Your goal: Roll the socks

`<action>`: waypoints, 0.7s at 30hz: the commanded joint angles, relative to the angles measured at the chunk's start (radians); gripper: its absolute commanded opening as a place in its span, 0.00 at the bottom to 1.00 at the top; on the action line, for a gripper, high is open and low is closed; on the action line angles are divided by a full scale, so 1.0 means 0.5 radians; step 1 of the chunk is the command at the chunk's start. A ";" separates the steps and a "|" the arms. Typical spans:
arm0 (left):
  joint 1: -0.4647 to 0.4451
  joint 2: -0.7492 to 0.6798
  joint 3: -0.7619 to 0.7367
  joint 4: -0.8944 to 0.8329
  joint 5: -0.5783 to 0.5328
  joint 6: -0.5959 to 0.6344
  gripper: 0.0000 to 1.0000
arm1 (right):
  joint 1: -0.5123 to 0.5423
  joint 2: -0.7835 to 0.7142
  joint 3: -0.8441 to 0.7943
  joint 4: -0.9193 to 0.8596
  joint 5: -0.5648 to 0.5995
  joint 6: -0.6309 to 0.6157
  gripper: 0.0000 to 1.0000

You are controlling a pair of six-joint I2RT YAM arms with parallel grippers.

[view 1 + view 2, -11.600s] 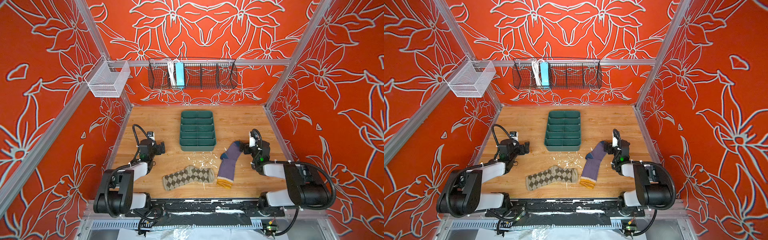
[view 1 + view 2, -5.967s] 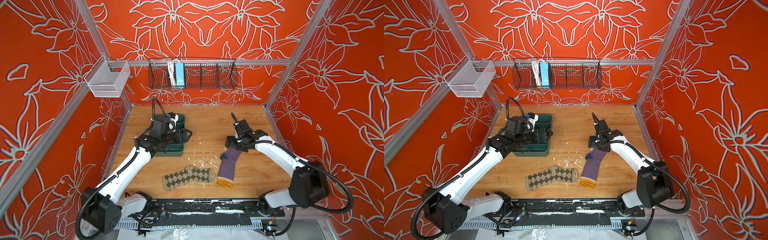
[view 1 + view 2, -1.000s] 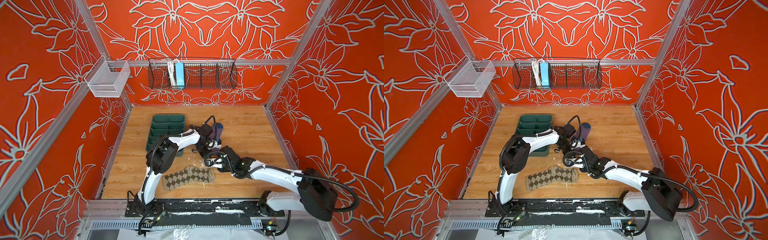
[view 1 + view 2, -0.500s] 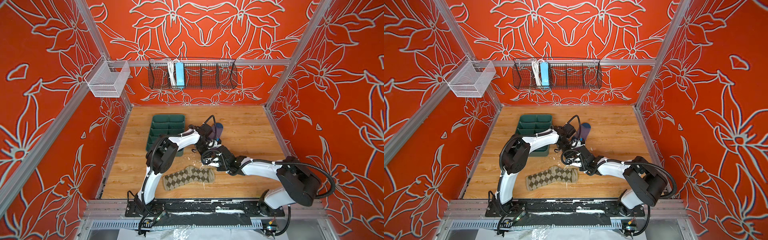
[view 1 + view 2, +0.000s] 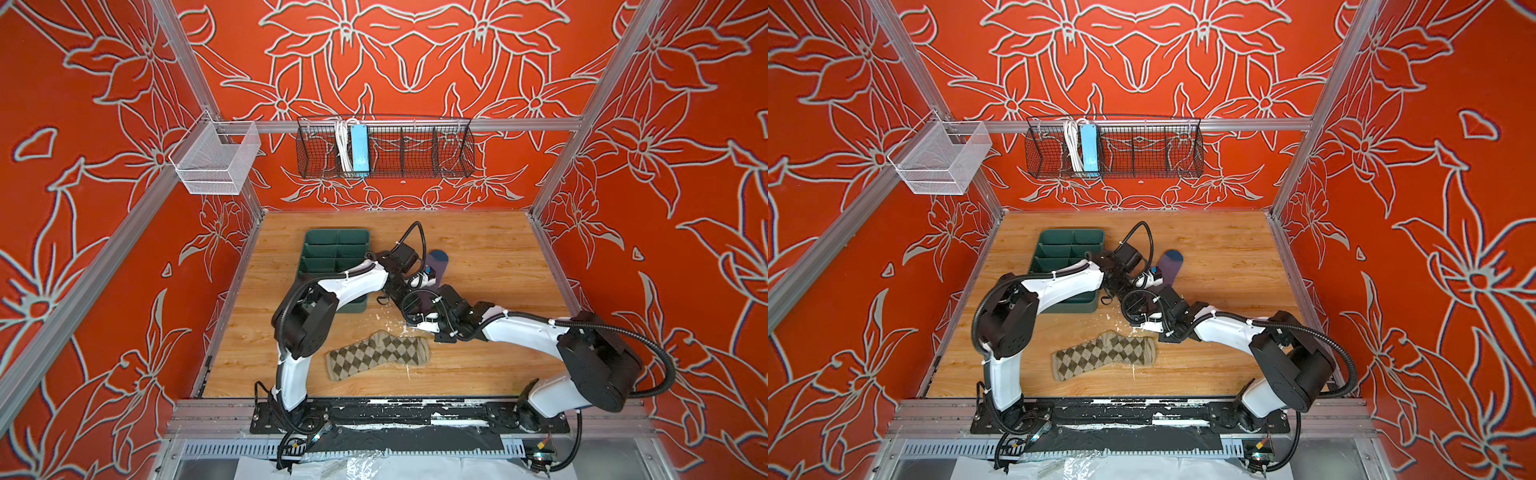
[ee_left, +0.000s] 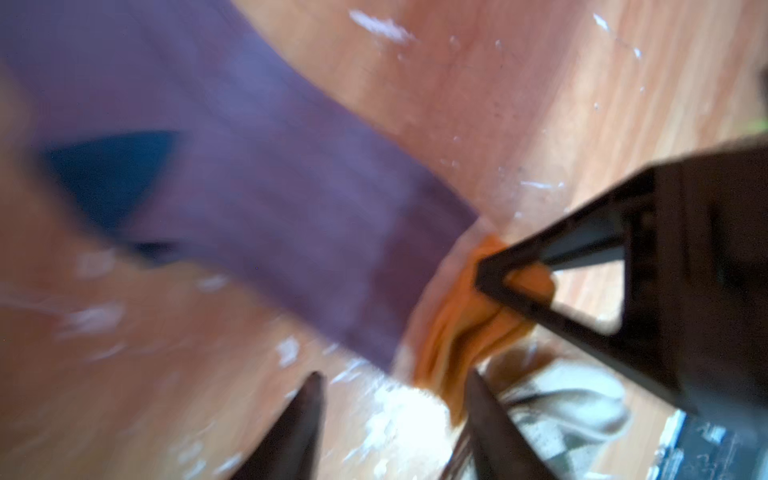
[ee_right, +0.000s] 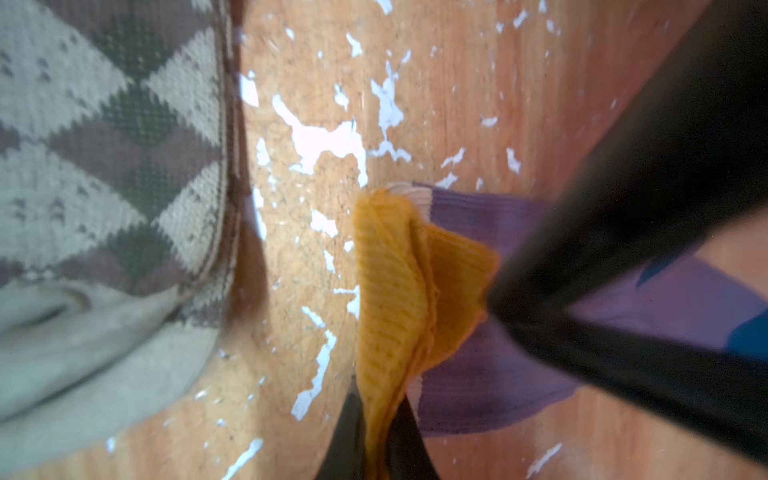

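The purple sock (image 6: 270, 187) lies stretched on the wooden table, and its navy toe (image 5: 438, 258) shows in both top views beyond the two wrists. My right gripper (image 7: 376, 395) is shut on its mustard-yellow cuff (image 7: 395, 282), which is bunched between the fingers. My left gripper (image 6: 395, 376) is open just beside that cuff (image 6: 453, 332), with bare table between its fingertips. The argyle sock (image 5: 376, 353) lies flat near the front edge, apart from both grippers, and also shows in the right wrist view (image 7: 104, 145).
A dark green divided tray (image 5: 332, 249) sits at the back left, partly under my left arm. A black wire basket (image 5: 384, 151) hangs on the back wall and a white mesh basket (image 5: 216, 156) on the left wall. White flecks dot the table (image 5: 478, 249).
My left gripper has opened and let go of the purple sock. My right gripper has shut on the yellow cuff. Both wrists stay close together mid-table.
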 commanded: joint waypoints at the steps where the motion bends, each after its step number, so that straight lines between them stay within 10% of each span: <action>1: 0.065 -0.257 -0.129 0.240 -0.286 -0.191 0.63 | -0.059 0.027 0.103 -0.220 -0.216 0.088 0.00; 9: 0.097 -1.003 -0.742 0.852 -1.187 -0.231 0.68 | -0.259 0.201 0.388 -0.666 -0.637 0.123 0.00; 17: -0.074 -1.803 -1.457 1.256 -0.375 0.881 0.66 | -0.462 0.522 0.686 -1.036 -0.989 0.191 0.00; 21: -0.330 -1.651 -1.560 1.384 -0.548 1.398 0.64 | -0.512 0.674 0.824 -1.165 -1.031 0.179 0.00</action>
